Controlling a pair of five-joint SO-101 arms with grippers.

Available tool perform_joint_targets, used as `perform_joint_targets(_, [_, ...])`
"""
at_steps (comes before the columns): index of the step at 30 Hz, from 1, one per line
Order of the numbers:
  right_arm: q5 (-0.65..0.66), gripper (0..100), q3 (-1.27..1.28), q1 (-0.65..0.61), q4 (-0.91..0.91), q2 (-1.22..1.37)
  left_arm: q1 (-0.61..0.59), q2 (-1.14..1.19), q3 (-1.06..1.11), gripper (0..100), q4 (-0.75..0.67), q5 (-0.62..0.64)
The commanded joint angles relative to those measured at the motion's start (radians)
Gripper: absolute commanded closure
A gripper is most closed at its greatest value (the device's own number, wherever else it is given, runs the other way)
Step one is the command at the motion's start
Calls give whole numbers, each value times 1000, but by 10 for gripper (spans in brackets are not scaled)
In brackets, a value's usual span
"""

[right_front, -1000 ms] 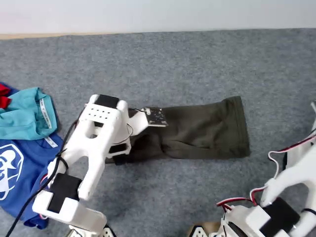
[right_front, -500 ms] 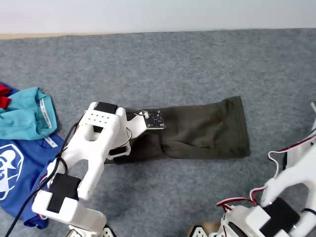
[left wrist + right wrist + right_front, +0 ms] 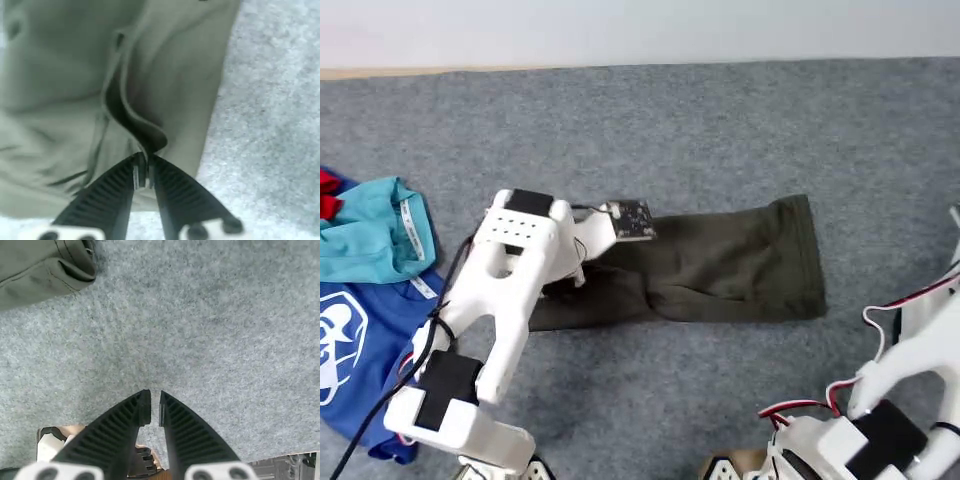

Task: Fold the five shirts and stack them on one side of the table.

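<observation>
Left gripper [image 3: 143, 172] jaws pinching olive shirt [image 3: 60, 75], right gripper [image 3: 151, 407] jaws almost together

Right pincer [image 3: 151, 407] over grey carpet [image 3: 225, 340], tips apparently almost together, olive shirt [image 3: 35, 270] hem beyond

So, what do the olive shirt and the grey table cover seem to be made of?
The olive shirt looks like soft knit cotton, matte: it folds limply, with stitched hems. The table cover looks like grey felt or short-pile carpet, by its fuzzy, speckled texture.
</observation>
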Motion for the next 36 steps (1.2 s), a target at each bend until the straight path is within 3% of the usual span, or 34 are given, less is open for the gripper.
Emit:
perform_joint_targets(1, [0, 951, -6, -13, 5, -51, -18, -54, -65, 996, -34, -6])
perform_joint_targets(6, [3, 951, -6, -15, 25, -51, -66, -54, -65, 987, -127, -6])
perform_joint_targets(11, [8, 951, -6, -18, 25, -51, -132, -54, -70, 875, -195, 11])
perform_joint_targets(16, [3, 951, -6, -51, 27, -51, -163, -55, -67, 863, -209, 20])
perform_joint_targets(22, [2, 951, -6, -99, 56, -51, -143, -71, -82, 871, -114, 21])
perform_joint_targets(28, [0, 947, -12, -196, 50, -53, -140, -173, -180, 998, 31, 26])
perform_joint_targets(32, [-9, 947, -20, -306, 38, -53, -181, -279, -245, 996, 86, 169])
perform_joint_targets(36, [-147, 950, -74, -395, 8, -53, -273, -413, -282, 997, 91, 356])
